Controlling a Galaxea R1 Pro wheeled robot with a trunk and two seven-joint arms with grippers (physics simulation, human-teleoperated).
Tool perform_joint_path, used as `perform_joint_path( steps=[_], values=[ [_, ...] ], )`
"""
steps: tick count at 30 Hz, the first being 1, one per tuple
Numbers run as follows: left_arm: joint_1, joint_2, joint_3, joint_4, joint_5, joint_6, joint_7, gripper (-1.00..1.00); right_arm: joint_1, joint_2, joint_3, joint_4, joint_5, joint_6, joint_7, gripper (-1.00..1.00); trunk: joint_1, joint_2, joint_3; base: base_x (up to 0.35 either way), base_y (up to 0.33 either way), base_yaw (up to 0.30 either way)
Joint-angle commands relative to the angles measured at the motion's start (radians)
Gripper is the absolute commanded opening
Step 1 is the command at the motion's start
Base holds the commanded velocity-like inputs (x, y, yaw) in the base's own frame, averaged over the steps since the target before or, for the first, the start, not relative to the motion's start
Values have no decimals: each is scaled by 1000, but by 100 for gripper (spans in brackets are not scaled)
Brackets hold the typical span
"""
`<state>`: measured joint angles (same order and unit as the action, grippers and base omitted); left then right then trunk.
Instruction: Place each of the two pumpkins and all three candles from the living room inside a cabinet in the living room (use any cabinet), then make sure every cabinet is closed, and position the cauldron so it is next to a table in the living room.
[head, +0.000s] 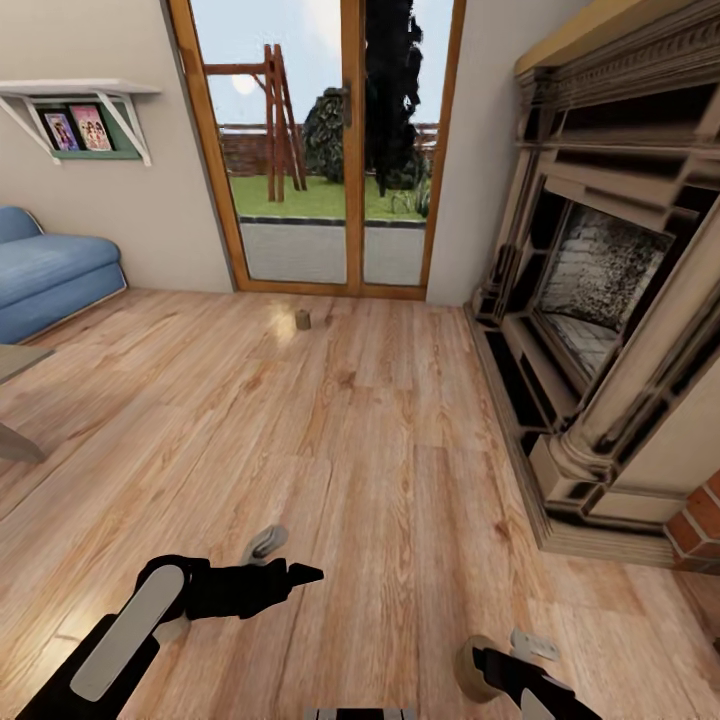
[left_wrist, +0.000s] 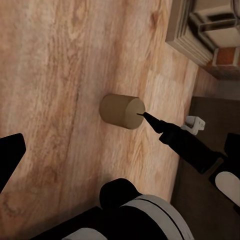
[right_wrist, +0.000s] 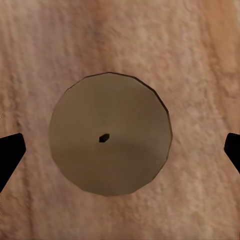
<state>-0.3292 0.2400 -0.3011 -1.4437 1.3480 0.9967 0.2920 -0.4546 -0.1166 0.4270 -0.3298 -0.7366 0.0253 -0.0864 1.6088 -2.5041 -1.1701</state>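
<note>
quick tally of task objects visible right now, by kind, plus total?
Candles: 2, one on the floor near the glass door, one between the right gripper's fingertips
Pumpkins: 0
Cauldron: 0
Cabinets: 0
Total: 2

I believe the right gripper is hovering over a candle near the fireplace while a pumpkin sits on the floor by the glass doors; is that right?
Not quite: the small object by the glass doors in the head view is a second candle, a stubby cylinder, not a pumpkin. The rest holds: the right gripper hovers open over a candle, with the fireplace to its right.
</note>
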Motion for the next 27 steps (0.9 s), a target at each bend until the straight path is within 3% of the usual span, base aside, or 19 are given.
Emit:
perform_joint_path(
  steps=[1, 6, 10, 12, 24, 27],
  values=[
    [-1, 1, -2, -1, 11, 0, 10, 100, 0, -1, 8, -3, -7, 3, -8, 100, 0, 0, -1, 0, 0, 0],
    [-1, 1, -2, -1, 11, 0, 10, 100, -1, 15, 10, -9, 15, 3, -3, 100, 0, 0, -1, 0, 0, 0],
    [-1, 2, -1, -1, 11, 0, 10, 100, -31, 51, 11, -4, 90, 9, -4, 100, 0, -1, -5, 0, 0, 0],
    [-1, 1, -1, -1, 11, 0, 10, 100, -48, 67, 12, 1, 108, 9, -5, 100, 1, -1, -12, 0, 0, 0],
    [-1, -1, -5, -1, 11, 0, 10, 100, -61, 78, 9, 8, 117, 12, -12, 100, 2, -2, -20, 0, 0, 0],
    [-1, -1, -5, -1, 11, 0, 10, 100, -61, 78, 6, 9, 117, 14, -41, 100, 2, -2, -20, 0, 0, 0]
  ],
)
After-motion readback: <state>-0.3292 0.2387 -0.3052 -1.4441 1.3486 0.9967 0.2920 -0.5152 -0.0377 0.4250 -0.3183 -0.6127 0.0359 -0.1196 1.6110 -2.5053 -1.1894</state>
